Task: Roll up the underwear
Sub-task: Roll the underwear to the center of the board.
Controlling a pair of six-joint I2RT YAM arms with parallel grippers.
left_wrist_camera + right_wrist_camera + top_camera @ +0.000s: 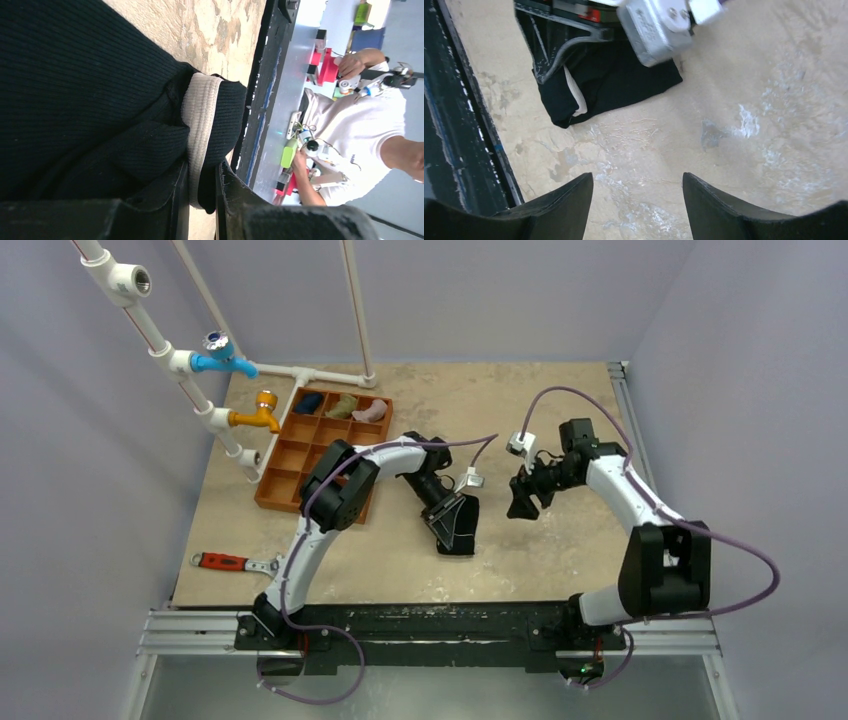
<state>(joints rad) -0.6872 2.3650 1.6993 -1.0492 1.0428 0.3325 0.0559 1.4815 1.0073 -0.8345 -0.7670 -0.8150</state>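
Note:
The underwear [462, 530] is a small black ribbed garment with a white inner band, lying on the table in front of centre. It fills the left wrist view [100, 100] and shows in the right wrist view [614, 80]. My left gripper [450, 518] is shut on a fold at its near edge, the white band [200, 120] pinched between the fingers. My right gripper [522, 502] is open and empty, hovering above bare table to the right of the garment, apart from it.
An orange-brown compartment tray [290, 455] at the back left holds dark blue [309, 402], olive-green [345, 406] and pink [371, 411] cloth bundles. White pipes with taps [225, 355] stand left of it. A red-handled wrench [232, 562] lies near the front left edge.

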